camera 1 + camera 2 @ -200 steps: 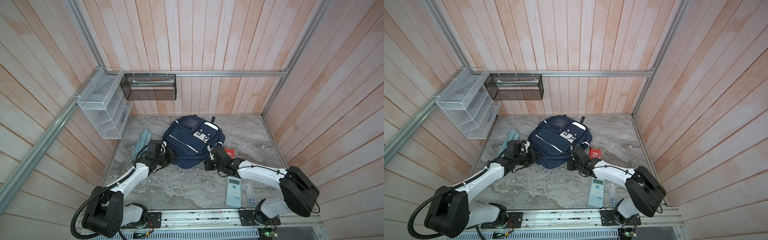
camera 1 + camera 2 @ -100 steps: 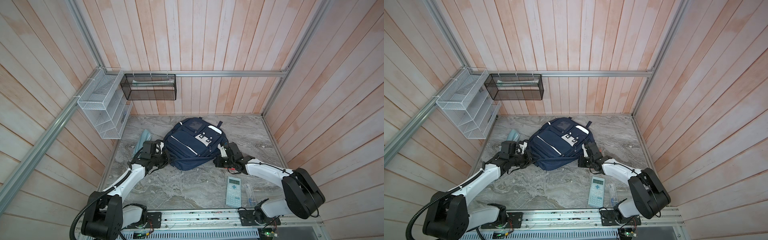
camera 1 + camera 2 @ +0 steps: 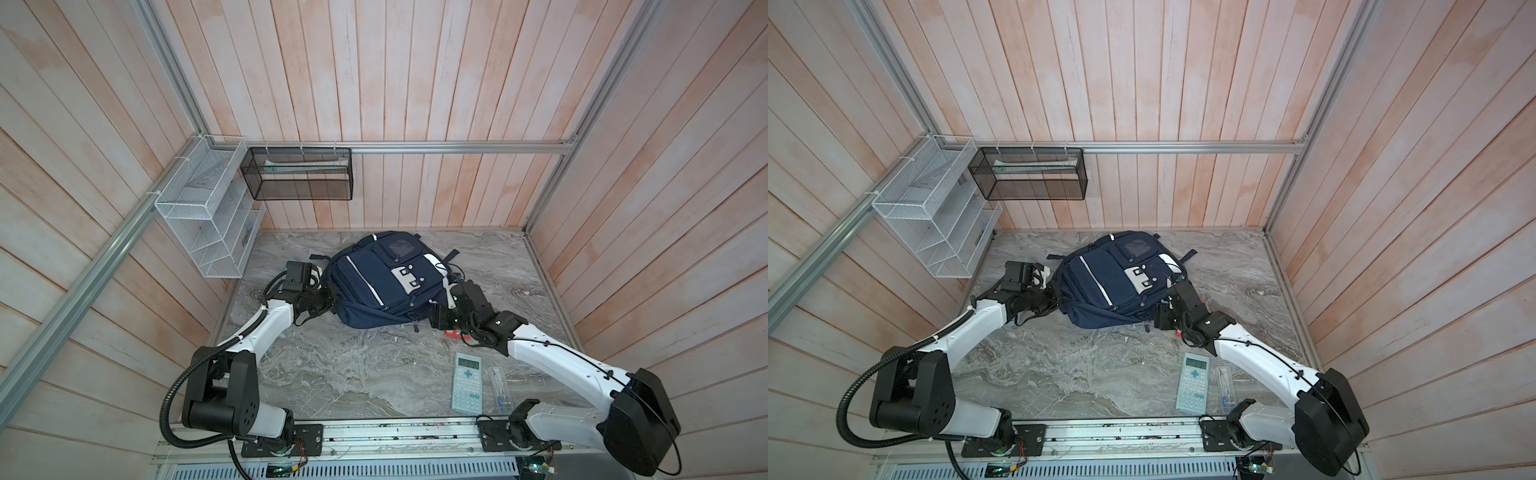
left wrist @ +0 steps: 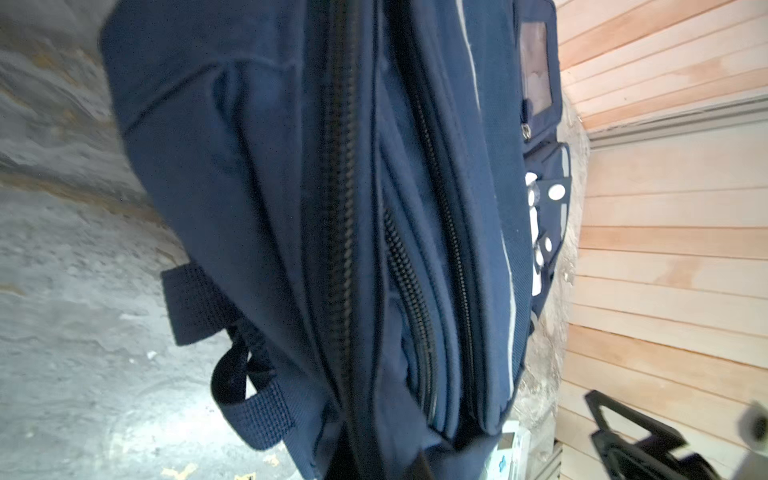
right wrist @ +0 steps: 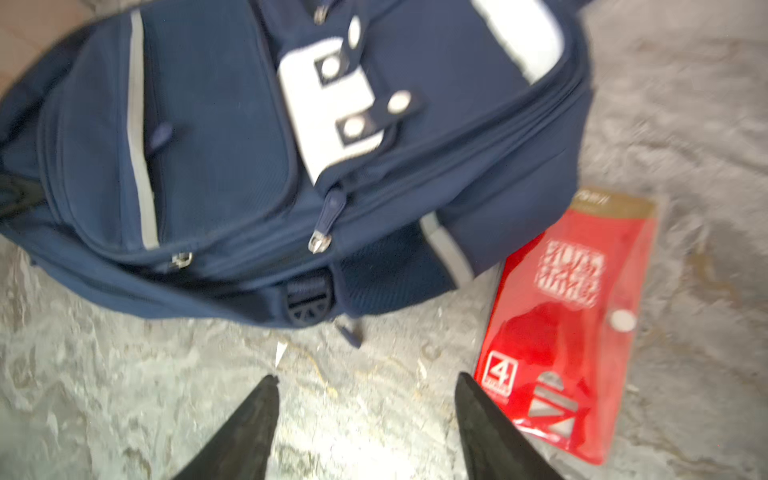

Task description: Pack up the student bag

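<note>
Let go with the right gripper (image 5: 365, 380) inside the last second and backed off the backpack (image 3: 386, 286): closed against its near edge then, spread wide and empty now, hovering over bare table (image 5: 124, 395). Points straight at the backpack, just ahead of the fingertips (image 5: 264, 403), with a black strap buckle (image 5: 309, 301) and a metal zip pull (image 5: 319, 241) on the closest side. Sits just beside a flat red packet (image 5: 569, 324), off the right finger and touching the bag's corner.

Presses the left gripper (image 3: 330, 299) to the bag's opposite side, closed; cannot tell whether pinching fabric or only touching, with nothing in the left wrist view but shut zips (image 4: 340, 208) and a strap loop (image 4: 245, 399) up close.

Lies flat and front up, mid-table toward the back wall, long axis roughly left to right and a little askew, flanked by both arms; left one in contact, right one just short. Shows every visible zip shut, so probably needs opening before taking anything, most handily from the right side.

Leaves a calculator (image 3: 467, 388) and a slim clear case (image 3: 498, 386) unpacked near the right arm's base. Hangs a white wire rack (image 3: 199, 232) on the left wall and a black mesh basket (image 3: 299, 178) on the back rail, holding something pale and flat, too small to name.
</note>
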`<action>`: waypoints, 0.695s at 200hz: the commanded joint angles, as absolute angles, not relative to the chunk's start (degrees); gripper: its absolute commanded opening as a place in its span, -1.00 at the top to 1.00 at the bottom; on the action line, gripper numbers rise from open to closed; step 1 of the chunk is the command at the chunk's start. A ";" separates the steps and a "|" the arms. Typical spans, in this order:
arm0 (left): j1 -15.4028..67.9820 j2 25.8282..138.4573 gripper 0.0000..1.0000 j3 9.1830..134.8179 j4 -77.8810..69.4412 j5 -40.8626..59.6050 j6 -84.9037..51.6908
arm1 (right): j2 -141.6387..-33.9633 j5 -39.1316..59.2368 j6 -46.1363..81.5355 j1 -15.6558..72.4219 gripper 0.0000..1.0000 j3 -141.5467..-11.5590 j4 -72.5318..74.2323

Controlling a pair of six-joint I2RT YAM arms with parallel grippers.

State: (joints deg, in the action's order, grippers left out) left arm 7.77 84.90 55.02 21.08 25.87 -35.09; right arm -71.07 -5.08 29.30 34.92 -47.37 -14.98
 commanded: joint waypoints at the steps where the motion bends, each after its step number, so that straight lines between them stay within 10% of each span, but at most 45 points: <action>1: 6.01 87.03 0.70 60.91 17.87 20.26 -31.11 | -76.19 -6.49 27.60 27.69 -0.36 -50.54 -12.83; 30: 5.98 88.50 0.47 63.43 18.89 19.82 -30.83 | -87.08 4.57 26.68 21.17 -0.38 -57.46 -10.46; 73: 7.47 83.15 -0.51 62.60 20.55 18.81 -32.05 | -101.25 12.54 25.36 20.82 -0.27 -67.45 -8.25; 139: 31.34 89.43 -0.24 66.15 18.07 11.91 -33.63 | -100.86 10.11 33.53 25.34 -0.01 -57.63 -12.36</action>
State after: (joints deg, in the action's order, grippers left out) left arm 26.44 83.88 64.45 19.22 16.56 -34.41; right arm -103.13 9.61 29.82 22.22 -64.55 -7.90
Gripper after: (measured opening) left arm 0.631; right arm 0.509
